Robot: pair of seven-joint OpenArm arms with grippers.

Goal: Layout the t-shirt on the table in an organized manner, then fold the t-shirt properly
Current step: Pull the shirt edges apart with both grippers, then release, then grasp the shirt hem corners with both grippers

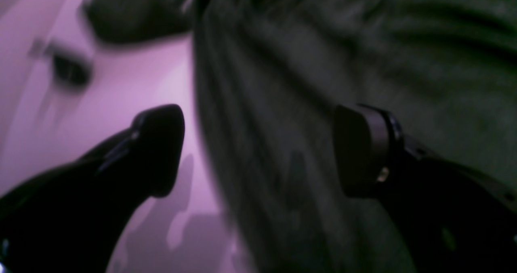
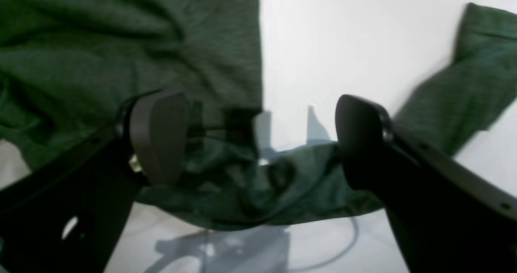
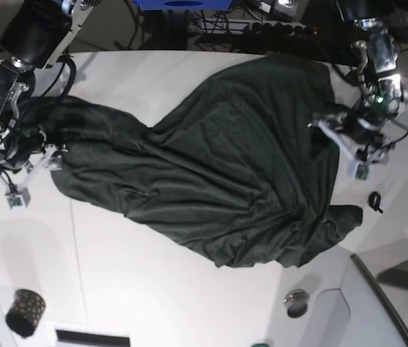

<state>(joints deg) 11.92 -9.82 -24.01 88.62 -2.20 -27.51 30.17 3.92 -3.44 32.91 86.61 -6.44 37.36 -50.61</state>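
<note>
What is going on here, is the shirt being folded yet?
Not yet. A two-armed robot is laying out a dark green t-shirt, which lies spread but rumpled across the white table. The left hand hangs open over one side edge of the shirt. The right hand is open above a bunched edge at the other side. Neither holds the cloth, and no fold has been made.

Both end effectors — left (image 1: 258, 152), right (image 2: 262, 139) — spread wide.
</note>
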